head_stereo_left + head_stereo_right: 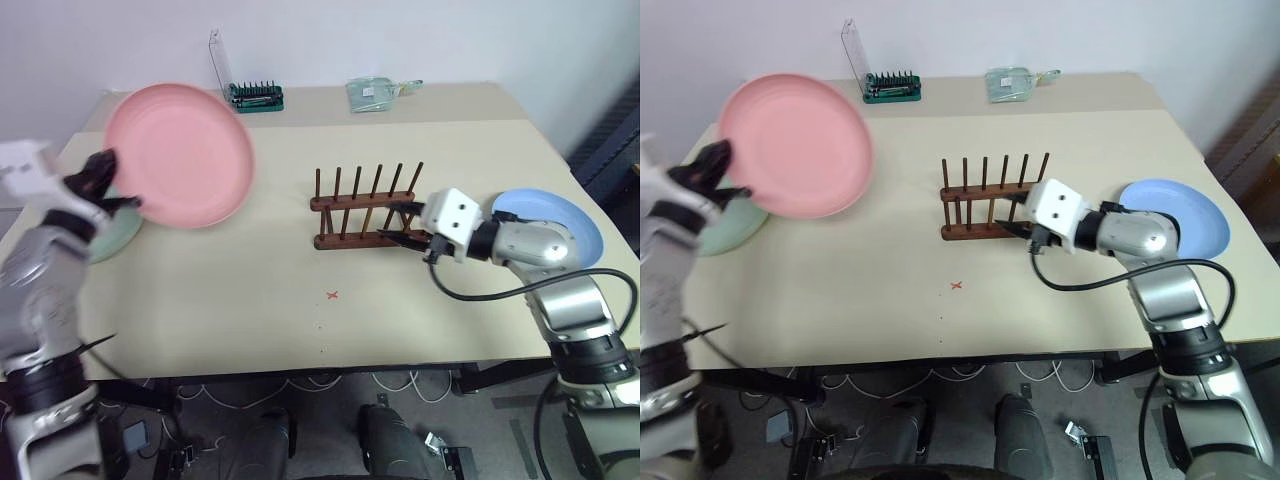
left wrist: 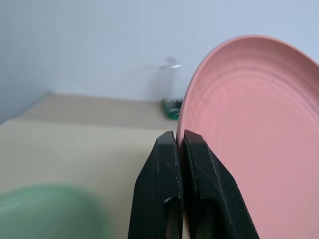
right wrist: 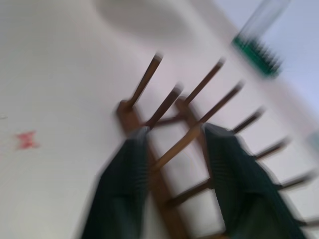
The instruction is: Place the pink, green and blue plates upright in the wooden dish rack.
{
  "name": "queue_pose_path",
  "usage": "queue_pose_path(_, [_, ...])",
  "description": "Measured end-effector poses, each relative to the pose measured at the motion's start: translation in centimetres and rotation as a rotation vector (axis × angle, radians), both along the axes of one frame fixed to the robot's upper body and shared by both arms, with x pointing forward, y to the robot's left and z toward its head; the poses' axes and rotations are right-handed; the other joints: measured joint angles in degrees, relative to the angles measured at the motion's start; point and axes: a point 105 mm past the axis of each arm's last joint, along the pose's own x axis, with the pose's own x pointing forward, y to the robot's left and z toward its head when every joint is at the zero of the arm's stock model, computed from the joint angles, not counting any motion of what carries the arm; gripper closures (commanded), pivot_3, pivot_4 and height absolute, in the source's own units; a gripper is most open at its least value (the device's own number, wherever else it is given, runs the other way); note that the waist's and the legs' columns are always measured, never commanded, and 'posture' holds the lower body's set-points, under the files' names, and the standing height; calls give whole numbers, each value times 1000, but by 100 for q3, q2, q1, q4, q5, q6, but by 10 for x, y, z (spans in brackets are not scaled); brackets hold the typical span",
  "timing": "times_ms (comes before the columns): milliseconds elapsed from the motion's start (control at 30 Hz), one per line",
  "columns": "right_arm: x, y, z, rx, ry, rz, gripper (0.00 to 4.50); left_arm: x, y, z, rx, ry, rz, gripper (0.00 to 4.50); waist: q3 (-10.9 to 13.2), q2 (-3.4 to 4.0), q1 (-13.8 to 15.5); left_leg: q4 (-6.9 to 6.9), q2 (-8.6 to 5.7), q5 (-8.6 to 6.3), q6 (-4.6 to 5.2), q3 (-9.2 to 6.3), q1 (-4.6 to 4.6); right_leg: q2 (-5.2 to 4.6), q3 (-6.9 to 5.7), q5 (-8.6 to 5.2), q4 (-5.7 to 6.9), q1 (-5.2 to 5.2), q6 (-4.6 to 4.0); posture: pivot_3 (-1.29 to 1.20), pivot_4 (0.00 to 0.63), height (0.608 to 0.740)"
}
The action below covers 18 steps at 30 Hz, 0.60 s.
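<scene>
The left gripper is clenched on the rim of the pink plate, which it holds up in the air, tilted with its hollow face toward the camera, above the left part of the table. Beneath and just behind that gripper the green plate lies flat on the table near the left edge, partly hidden by the arm. The wooden dish rack stands empty near the middle of the table, its pegs upright. The right gripper is at the rack's right end with its fingers spread apart, in the air above the base rails; whether they touch the wood cannot be told. The blue plate lies flat near the table's right edge, partly covered by the right arm. Along the far edge sit a green bit holder with a clear lid standing up, and a clear greenish packet. A small red cross mark is on the tabletop in front of the rack. No writing or labels can be read.
</scene>
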Motion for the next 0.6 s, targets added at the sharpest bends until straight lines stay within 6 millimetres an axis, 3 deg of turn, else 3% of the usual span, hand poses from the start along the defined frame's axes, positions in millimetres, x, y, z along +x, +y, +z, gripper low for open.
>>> queue_pose_path(67, [-1,24,8,-39,-103,50,36,6,-38,10,55,-33,-81,4500,0,0,-21,1,0,11,-19,0,-19,0,1,2,3,-22,0,0,150,740])
queue_pose_path(367, [14,43,22,-232,-428,31,36,6,-110,27,137,-91,-189,4500,0,-1,29,-1,-3,20,-35,9,-44,-1,6,2,7,-52,-1,0,150,740])
queue_pose_path(600, [22,38,9,-309,-464,19,36,4,-127,20,70,-41,-215,4500,1,-1,4,-1,-2,21,-35,8,-40,2,7,2,12,-52,-1,0,150,740])
